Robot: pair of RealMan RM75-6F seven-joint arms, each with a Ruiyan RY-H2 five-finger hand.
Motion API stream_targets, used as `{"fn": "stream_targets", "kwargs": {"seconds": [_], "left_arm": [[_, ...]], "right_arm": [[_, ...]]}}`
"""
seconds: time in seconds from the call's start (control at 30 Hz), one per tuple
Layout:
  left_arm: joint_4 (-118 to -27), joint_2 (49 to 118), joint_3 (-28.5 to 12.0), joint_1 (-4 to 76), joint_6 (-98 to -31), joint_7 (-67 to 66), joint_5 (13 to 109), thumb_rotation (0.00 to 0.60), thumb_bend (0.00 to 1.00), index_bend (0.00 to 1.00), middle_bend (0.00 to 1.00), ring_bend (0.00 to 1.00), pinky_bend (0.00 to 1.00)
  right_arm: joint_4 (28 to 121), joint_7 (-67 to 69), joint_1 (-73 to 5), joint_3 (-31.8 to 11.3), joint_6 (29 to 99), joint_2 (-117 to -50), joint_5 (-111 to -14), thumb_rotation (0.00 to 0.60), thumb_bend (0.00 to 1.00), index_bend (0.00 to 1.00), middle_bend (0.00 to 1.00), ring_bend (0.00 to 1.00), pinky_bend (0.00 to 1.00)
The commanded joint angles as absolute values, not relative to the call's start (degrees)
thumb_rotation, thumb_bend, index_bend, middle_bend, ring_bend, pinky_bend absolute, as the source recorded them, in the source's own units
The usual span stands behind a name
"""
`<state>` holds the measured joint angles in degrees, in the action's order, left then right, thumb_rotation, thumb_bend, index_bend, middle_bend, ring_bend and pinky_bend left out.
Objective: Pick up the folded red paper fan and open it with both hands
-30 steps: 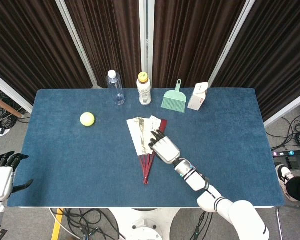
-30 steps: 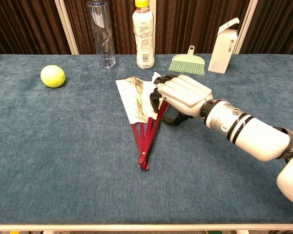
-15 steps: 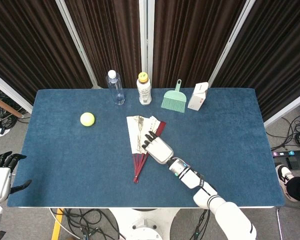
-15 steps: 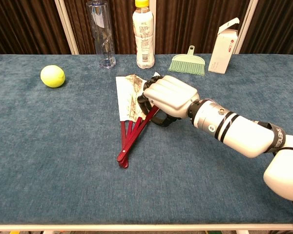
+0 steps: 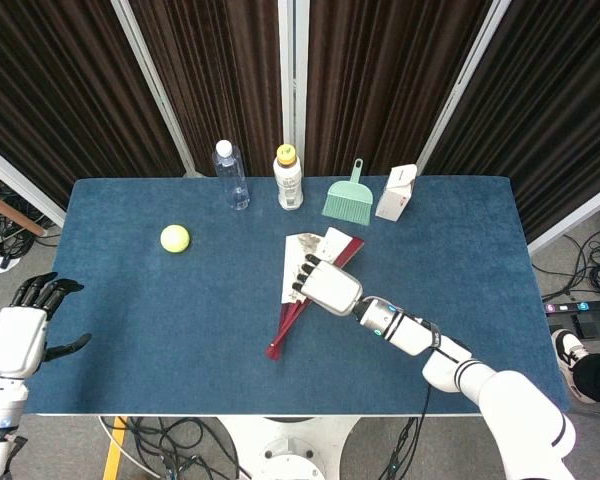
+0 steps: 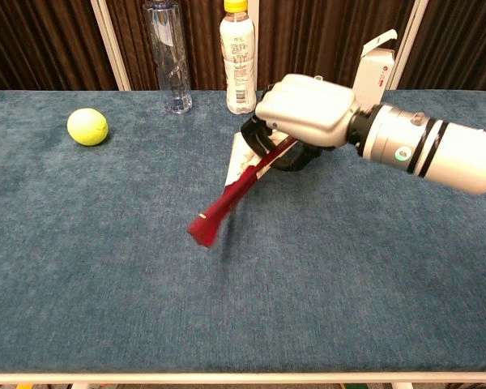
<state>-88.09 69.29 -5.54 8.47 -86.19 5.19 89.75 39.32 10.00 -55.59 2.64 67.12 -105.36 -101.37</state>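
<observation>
Fan of red slats and pale printed paper, partly gathered, is held by the right hand above the blue napped counter. The slats run down and to the left from the grip to a narrow red pivot end, which hangs clear of the cloth; in the chest view this end is blurred. A wedge of paper leaf shows beside the hand in the head view. The right hand's dark fingers are curled round the slats near the paper, under a smooth white shell.

The left hand hangs off the counter's left edge, holding nothing, its dark fingers spread apart.

Along the far edge stand a clear plastic bottle with a white cap, an opaque cream bottle with a yellow cap, and a white carton with its gabled top open. A mint-green hand brush lies flat between the cream bottle and the carton. A yellow-green fuzzy ball rests well to the left of the fan.
</observation>
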Motion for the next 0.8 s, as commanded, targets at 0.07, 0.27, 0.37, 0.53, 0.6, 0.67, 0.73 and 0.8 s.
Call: {"fn": "stream_targets", "kwargs": {"seconds": [0.07,0.27,0.37,0.53,0.6,0.67,0.73,0.8], "left_arm": [[-84.52,72.59,-8.45,14.33,-80.22,15.66,88.72,0.6,0.0,0.28,0.25,0.14,0.2],[-82.18,76.33,-9.39,20.23,-73.65,26.51,88.45,0.6,0.0,0.24,0.25,0.14,0.21],[-81.24,78.17,-9.31,22.16,-71.21,30.31,87.94,0.6,0.0,0.21,0.23,0.14,0.24],[-79.19,81.9,-9.12,24.63,-68.64,36.09,87.25,0.6,0.0,0.2,0.22,0.14,0.24],[-78.42,83.27,-9.08,25.49,-67.98,37.56,87.22,0.6,0.0,0.2,0.22,0.14,0.24],[-77.59,84.9,-9.18,26.57,-67.26,38.95,87.14,0.6,0.0,0.2,0.22,0.14,0.24],[-77.15,86.37,-9.35,27.68,-66.52,40.25,87.03,0.6,0.0,0.21,0.22,0.14,0.24],[-76.82,87.52,-9.46,28.63,-66.0,41.07,87.09,0.6,0.0,0.22,0.22,0.14,0.24]], "right_arm": [[53.82,7.12,-57.56,2.5,68.45,-94.42,-102.75,0.6,1.0,0.83,0.7,0.45,0.33],[65.6,5.55,-58.48,0.68,68.53,-86.56,-102.66,0.6,1.0,0.84,0.71,0.45,0.35],[69.72,5.32,-58.7,-0.26,68.58,-83.44,-102.5,0.6,1.0,0.84,0.71,0.45,0.35],[75.87,7.27,-59.06,-1.71,67.67,-79.02,-101.49,0.6,1.0,0.85,0.71,0.45,0.36],[77.46,8.23,-59.17,-2.29,67.49,-78.27,-101.09,0.6,1.0,0.85,0.71,0.45,0.36],[79.05,9.5,-59.23,-2.9,67.06,-78.15,-100.36,0.6,1.0,0.85,0.71,0.45,0.36],[80.01,10.3,-59.41,-3.48,66.32,-78.53,-99.62,0.6,1.0,0.85,0.71,0.45,0.36],[80.26,10.36,-59.72,-3.96,65.46,-79.09,-99.11,0.6,1.0,0.85,0.71,0.44,0.36]]}}
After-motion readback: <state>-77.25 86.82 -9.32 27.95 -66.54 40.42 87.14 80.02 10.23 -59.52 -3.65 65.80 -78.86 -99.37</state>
